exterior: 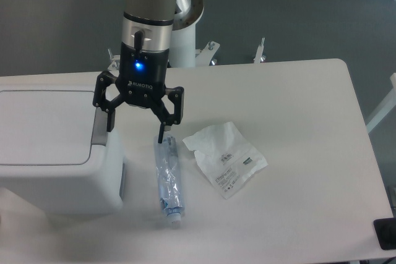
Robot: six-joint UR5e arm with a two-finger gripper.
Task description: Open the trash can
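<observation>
We saw the trash can (52, 153) at the left edge of the table, a large boxy white plastic bin with rounded corners, cut off by the frame's left side. Its flat white lid (43, 125) lay shut, and its grey push-button tab (99, 129) sat on the right-hand side.
</observation>
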